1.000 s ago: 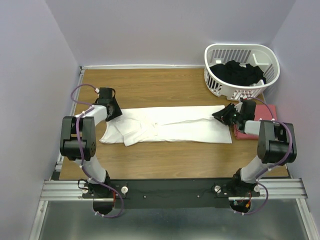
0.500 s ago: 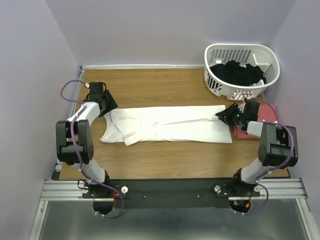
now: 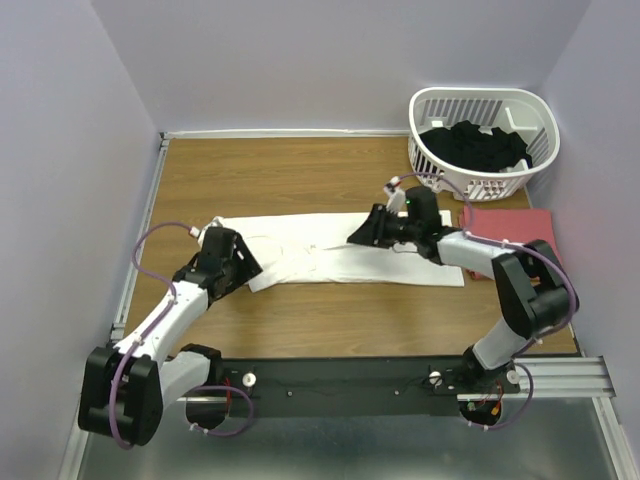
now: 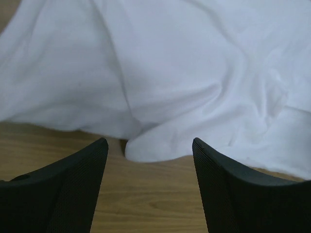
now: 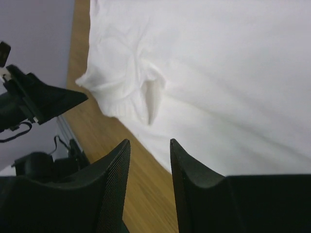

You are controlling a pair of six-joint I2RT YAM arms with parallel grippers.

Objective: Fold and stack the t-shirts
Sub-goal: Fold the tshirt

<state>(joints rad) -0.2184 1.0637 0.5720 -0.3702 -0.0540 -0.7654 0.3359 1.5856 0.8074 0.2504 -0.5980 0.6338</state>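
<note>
Wood table [image 3: 300, 170] carries two folded garments. The white shirt [image 3: 330, 260] lies across the middle as a long band running left to right. The red shirt [image 3: 512, 222] sits near the right edge, just beside the band's right end.

The left gripper [image 3: 238, 264] is low at the band's left end, where the cloth bunches into soft folds. In its wrist view the two fingers [image 4: 73, 184] stand wide apart with nothing between them. A rounded lip of the white shirt's near edge rests on bare wood just beyond the fingertips.

The right gripper [image 3: 362, 236] reaches in from the right and sits over the middle of the band's width, about halfway along it. Its wrist view shows the jaws a narrow gap apart and gripping nothing. White cloth fills the view past them, with a small raised fold ahead, and the left gripper shows dark at the far left. Whether these fingertips touch the cloth I cannot tell.

In the far right corner, behind the red shirt, a basket [image 3: 482, 93] holds black clothes [image 3: 470, 145]
</note>
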